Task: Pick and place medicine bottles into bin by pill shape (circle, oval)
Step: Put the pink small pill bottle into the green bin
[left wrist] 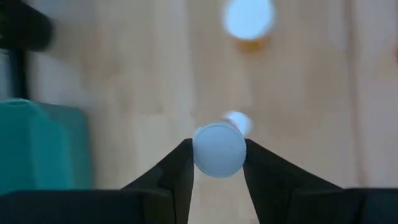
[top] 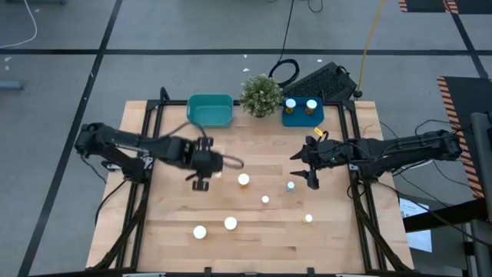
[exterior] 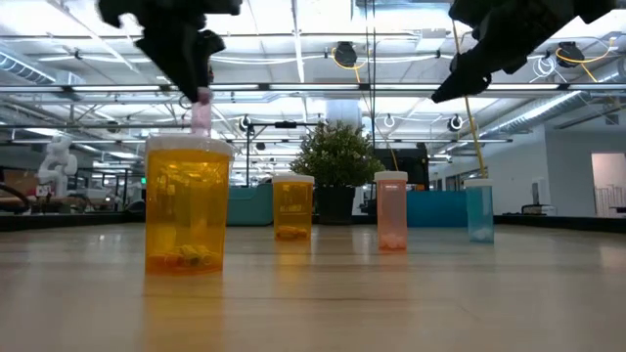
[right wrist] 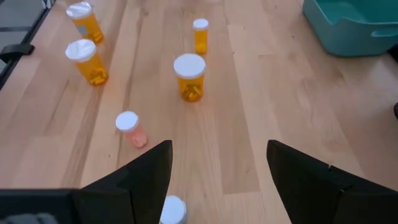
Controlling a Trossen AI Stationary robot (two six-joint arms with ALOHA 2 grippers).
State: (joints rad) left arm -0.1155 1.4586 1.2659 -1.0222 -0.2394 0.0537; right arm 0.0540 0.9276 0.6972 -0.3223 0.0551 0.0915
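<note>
In the high view, the left gripper (top: 201, 175) is seen left of centre over the wooden table (top: 177, 223), and the right gripper (top: 306, 168) right of centre, just beside a blue-capped bottle (top: 291, 185). White-capped medicine bottles (top: 231, 223) are scattered across the lower middle of the table; a teal bin (top: 210, 110), a potted plant (top: 261, 94) and a blue bin (top: 301, 114) holding two bottles are lined along the top edge. In the low view, a large amber bottle (exterior: 187, 204) stands at left, with a pink bottle (exterior: 201, 110) held above it at upper left. In the left wrist view, the left gripper's fingers (left wrist: 178, 171) are clamped on a white-capped bottle (left wrist: 219, 149) at centre. In the right wrist view, the right gripper (right wrist: 219, 165) is spread wide and empty at the bottom, with amber bottles (right wrist: 189, 76) above it.
</note>
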